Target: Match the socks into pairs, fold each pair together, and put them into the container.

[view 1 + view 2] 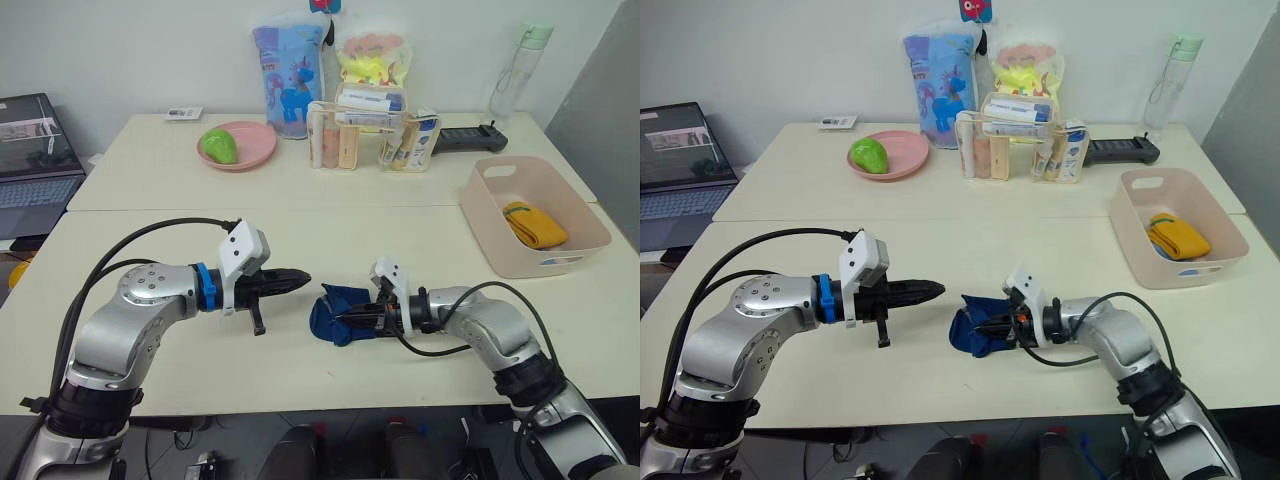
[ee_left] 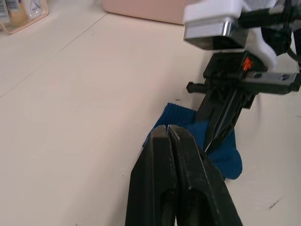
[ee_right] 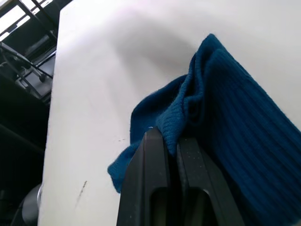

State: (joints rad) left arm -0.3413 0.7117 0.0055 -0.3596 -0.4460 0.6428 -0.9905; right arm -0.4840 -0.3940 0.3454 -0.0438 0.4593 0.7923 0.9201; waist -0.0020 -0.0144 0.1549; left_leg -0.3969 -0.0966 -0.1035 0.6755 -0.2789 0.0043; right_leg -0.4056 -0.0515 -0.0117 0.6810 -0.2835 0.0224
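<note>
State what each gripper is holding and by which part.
The right gripper is shut on the navy blue sock, pinching a raised fold of knit near the sock's middle. The left gripper is shut and holds nothing.

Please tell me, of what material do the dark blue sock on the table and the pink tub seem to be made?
The dark blue ribbed sock looks like soft knitted fabric: fine ribs run along it and it folds loosely where the right end effector pinches it. The pale pink rectangular tub seems to be moulded plastic, smooth and matte, with rounded corners and a slot handle.
</note>
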